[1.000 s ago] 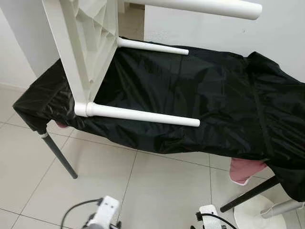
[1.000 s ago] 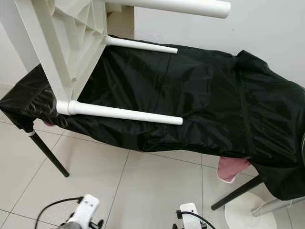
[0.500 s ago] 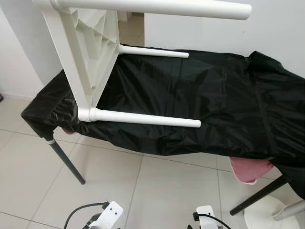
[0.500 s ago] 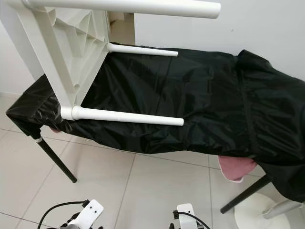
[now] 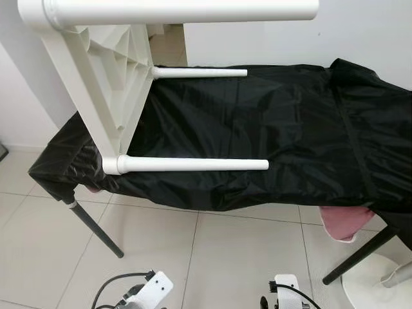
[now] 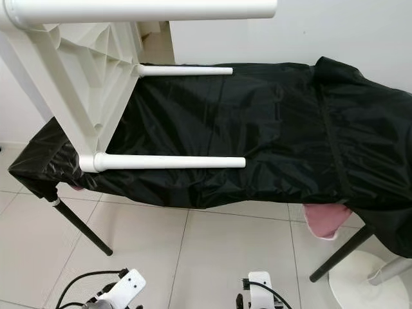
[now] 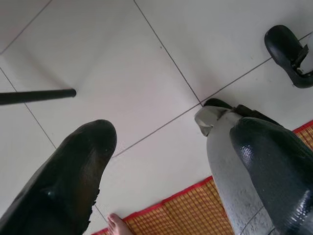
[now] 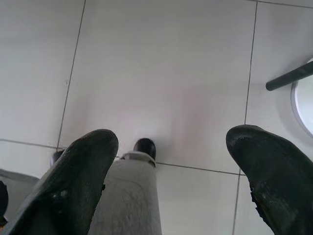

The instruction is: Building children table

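The white children's table [image 5: 106, 84] lies tipped on its side at the left end of a work table draped in a black cover [image 5: 283, 129], its ribbed underside facing right. Three of its round white legs show, all running level toward the right: one [image 5: 193, 165] along the cover's near edge, one [image 5: 199, 73] along the far edge, and a third [image 5: 180, 11] high up, crossing the top of the head views. No writing or brand mark can be read on the plastic.

A pink cloth [image 5: 347, 222] hangs out from beneath the cover's near edge toward the right end. Black metal legs [image 5: 93, 222] of the work table stand on the pale tiled floor [image 5: 244, 257], and a round white base [image 5: 380, 290] sits on the floor by the right one.

Both arms hang low over the floor. The left gripper [image 7: 166, 161] has its two black fingers spread wide, nothing between them; beneath it are tiles, a red-edged woven mat [image 7: 190, 210] and a person's bare toe [image 7: 117, 224]. The right gripper [image 8: 171, 166] is likewise spread and empty above the tiles.
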You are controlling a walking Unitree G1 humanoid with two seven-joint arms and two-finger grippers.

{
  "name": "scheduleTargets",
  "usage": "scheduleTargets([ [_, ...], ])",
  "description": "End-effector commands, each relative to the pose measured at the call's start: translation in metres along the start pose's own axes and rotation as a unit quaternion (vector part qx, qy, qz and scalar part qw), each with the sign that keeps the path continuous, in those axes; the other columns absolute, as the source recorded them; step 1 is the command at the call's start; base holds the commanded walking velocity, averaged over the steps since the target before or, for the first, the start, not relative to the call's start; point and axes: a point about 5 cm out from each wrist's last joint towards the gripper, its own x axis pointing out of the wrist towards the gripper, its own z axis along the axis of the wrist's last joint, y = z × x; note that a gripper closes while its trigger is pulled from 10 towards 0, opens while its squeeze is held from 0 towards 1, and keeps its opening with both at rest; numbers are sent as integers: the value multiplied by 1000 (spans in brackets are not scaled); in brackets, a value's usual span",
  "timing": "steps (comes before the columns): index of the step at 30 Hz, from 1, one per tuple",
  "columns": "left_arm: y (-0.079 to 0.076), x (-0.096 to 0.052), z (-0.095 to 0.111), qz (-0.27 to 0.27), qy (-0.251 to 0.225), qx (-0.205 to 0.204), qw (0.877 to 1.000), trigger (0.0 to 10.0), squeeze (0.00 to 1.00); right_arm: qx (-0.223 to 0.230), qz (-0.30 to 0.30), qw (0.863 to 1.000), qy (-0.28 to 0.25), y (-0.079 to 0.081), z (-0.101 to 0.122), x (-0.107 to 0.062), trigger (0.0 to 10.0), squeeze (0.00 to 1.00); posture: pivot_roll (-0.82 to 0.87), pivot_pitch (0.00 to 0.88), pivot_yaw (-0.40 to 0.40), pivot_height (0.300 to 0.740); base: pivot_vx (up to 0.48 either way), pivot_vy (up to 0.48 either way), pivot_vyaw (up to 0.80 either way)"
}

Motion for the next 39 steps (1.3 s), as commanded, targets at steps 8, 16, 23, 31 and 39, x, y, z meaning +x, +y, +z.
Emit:
scheduleTargets([
  [8, -10, 1, -1, -18, 13, -12, 1000, 10000, 0, -14, -10, 999, 50, -3, -28, -9, 10000, 0, -231, 0, 127, 740, 0, 0, 0],
  [16, -14, 1, -3, -12, 11, -65, 998, 10000, 0, -70, 13, 997, 41, -2, -21, -6, 10000, 0, -142, 0, 37, 740, 0, 0, 0],
  [23, -15, -1, -13, 8, 22, -139, 990, 10000, 0, -114, 43, 992, 42, 0, -17, -4, 10000, 0, -26, 0, -68, 740, 0, 0, 0],
  [31, -14, -4, -20, 39, 26, -180, 983, 10000, 0, -156, 73, 984, 40, 4, -10, -1, 10000, 0, 86, 0, -165, 740, 0, 0, 0],
  [39, -14, -5, -25, 53, 27, -197, 979, 10000, 0, -179, 94, 979, 39, 7, -7, 0, 10000, 0, 167, 0, -222, 740, 0, 0, 0],
])
